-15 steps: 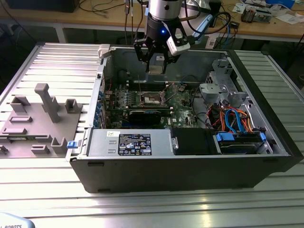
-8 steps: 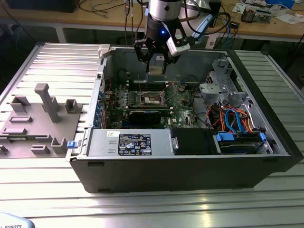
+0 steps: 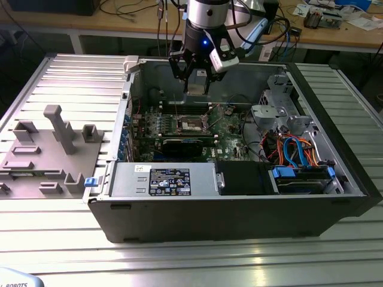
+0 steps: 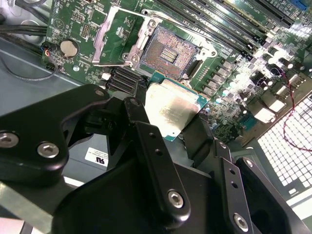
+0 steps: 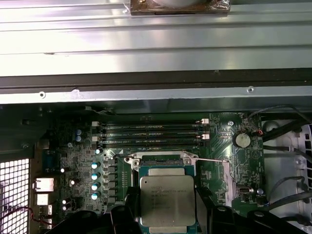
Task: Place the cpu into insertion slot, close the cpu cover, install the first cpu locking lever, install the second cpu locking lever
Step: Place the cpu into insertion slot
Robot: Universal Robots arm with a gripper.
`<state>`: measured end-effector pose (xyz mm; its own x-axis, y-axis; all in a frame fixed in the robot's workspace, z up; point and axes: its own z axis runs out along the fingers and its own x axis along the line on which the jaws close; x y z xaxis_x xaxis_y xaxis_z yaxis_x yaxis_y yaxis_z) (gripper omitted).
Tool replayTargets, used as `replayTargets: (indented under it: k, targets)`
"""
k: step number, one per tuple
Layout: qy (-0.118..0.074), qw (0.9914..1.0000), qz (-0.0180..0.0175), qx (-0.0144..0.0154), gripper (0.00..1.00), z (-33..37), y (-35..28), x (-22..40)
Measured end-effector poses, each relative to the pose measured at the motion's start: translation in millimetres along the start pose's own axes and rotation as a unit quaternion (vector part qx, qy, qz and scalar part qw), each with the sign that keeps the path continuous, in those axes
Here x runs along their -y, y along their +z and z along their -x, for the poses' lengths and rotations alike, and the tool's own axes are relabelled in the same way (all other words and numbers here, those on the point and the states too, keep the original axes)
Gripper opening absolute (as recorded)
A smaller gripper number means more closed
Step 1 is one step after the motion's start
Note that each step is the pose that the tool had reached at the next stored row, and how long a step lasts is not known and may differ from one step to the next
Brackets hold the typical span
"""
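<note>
Silvery metal frame-plate cpu cover [image 4: 108,36] stands swung open; beside it small dark square insertion slot [image 4: 168,52] bare. Your black gripper [image 4: 166,119]: jaws pinching flat silver-topped cpu [image 4: 171,108] over slot, not seated. You have all four steps left.

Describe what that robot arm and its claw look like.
The arm ends in a silver-grey cylinder above a black collar with a small blue light. The claw is black: jointed bars with rounded ends, pinned by shiny silver screws.

One cpu [image 5: 167,200], one insertion slot [image 4: 168,52], one cpu cover [image 4: 104,34] (a single frame plate). One coin battery [image 4: 68,48], one green board [image 5: 222,146], one computer case [image 3: 227,209], one claw [image 3: 196,88].
</note>
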<state>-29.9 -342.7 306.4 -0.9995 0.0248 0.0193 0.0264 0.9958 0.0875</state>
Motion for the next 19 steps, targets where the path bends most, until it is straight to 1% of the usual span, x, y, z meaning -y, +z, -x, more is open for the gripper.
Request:
replayTargets:
  k: [19]
  targets:
    - [0.0, 1.0, 0.0, 0.0, 0.55, -0.6, 3.7, 0.4]
